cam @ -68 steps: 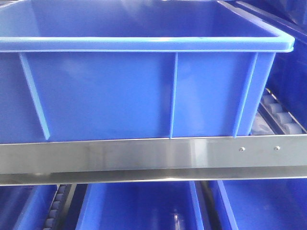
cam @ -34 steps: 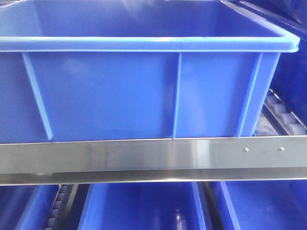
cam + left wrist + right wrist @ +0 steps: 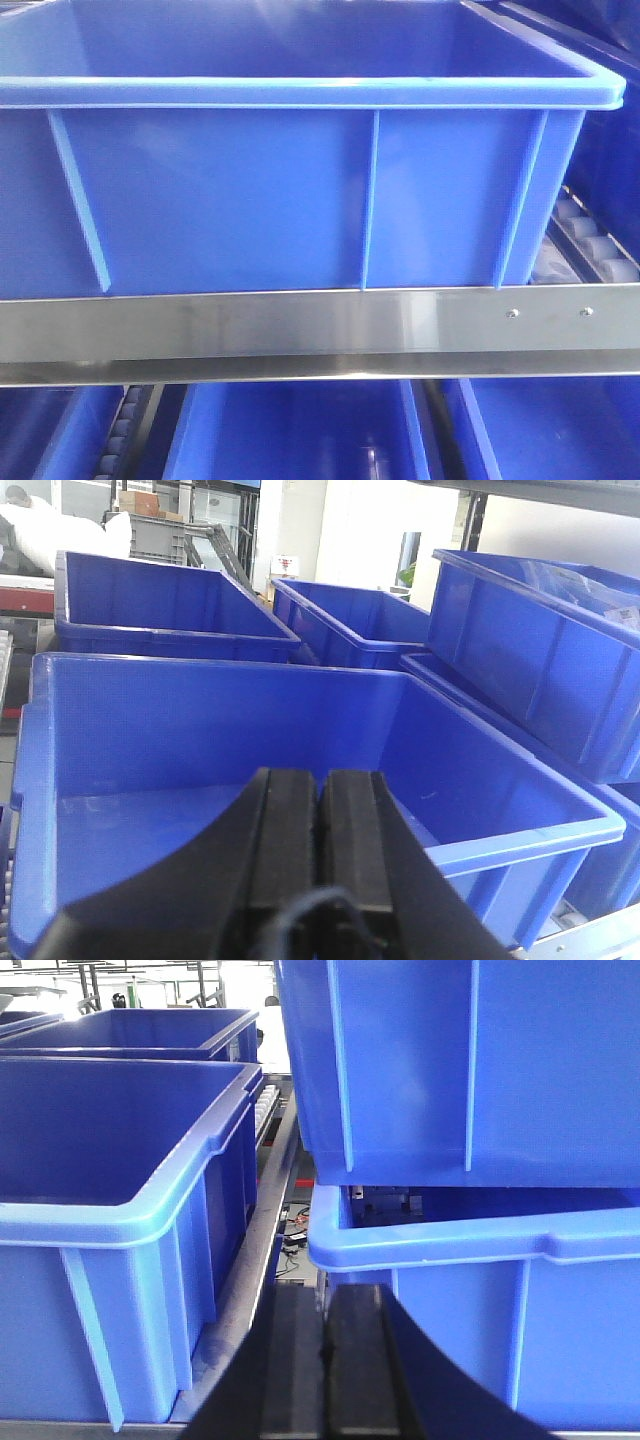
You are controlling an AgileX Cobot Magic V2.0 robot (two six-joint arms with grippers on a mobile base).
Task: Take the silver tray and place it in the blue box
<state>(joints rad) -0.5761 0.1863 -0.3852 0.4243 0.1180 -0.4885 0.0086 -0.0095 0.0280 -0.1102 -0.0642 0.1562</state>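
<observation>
**Crates filling every view as both pincers sit pressed together**

Blue box is filling the front view, sitting on a steel frame bar with more blue crates showing below. From the left wrist, the box is lying open and empty under the left gripper, fingers pressed together on nothing. Right gripper, likewise narrow and empty, is pointing between neighbouring crates. Silver tray is appearing nowhere.
</observation>
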